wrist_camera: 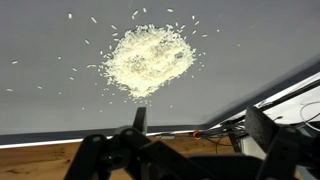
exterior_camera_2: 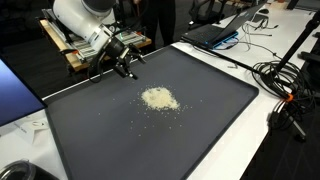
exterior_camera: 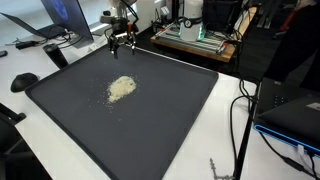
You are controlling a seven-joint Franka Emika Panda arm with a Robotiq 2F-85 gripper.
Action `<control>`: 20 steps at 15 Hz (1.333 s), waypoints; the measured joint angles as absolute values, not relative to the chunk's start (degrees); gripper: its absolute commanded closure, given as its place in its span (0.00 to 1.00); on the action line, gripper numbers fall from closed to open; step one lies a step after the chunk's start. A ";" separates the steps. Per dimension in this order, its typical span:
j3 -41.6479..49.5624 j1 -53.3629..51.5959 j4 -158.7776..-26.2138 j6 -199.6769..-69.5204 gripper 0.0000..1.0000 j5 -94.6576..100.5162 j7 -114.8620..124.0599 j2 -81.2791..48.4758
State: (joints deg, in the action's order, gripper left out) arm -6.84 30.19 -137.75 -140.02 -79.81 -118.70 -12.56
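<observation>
**A:** Wrist view first. What sits closest to the lens?

**B:** The black two-finger gripper [wrist_camera: 196, 115], filling the bottom edge. Its fingers [wrist_camera: 140, 120] are spread wide, and bare mat shows between them.

**A:** And beyond it?

**B:** A loose pale heap of small grains [wrist_camera: 148, 62], rice perhaps, though they are too fine to tell for certain. It lies on the dark grey flat mat [wrist_camera: 50, 90], above the fingers in the picture and well apart from them. Stray grains are scattered around it.

**A:** Anything at the mat's edge?

**B:** A brown wooden strip [wrist_camera: 40, 152] at lower left and black cables [wrist_camera: 300, 105] at right.

**A:** Now from outside?

**B:** In an exterior view the gripper [exterior_camera: 122, 40] hangs over the far edge of the mat [exterior_camera: 170, 120], fingers pointing down and apart. The heap [exterior_camera: 121, 88] lies on the mat nearer the camera than the gripper, not touching it. The mat rests on a white table [exterior_camera: 212, 135], where the cables [exterior_camera: 240, 115] trail along the side.

**A:** And from the remaining angle?

**B:** The white robot arm [exterior_camera_2: 85, 18] reaches in from the upper left. The gripper [exterior_camera_2: 125, 66] is above the mat [exterior_camera_2: 210, 110] near its corner, just beside a wooden frame [exterior_camera_2: 72, 55], with its fingers parted. The heap [exterior_camera_2: 158, 98] sits near the middle of the mat. A dark open laptop [exterior_camera_2: 215, 32] stands past the far edge.
</observation>
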 measured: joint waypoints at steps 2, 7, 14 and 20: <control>-3.08 26.52 -137.73 -139.74 0.00 -79.81 -118.69 -12.61; 3.73 18.55 -137.72 -140.90 0.00 -84.46 -121.11 -13.48; 7.34 14.00 -137.73 -143.26 0.00 -96.45 -127.37 -15.73; 8.29 10.27 -137.99 -145.49 0.00 -105.61 -134.26 -16.77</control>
State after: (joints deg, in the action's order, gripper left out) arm 8.29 10.27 -137.99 -145.49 -105.61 -134.26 -16.77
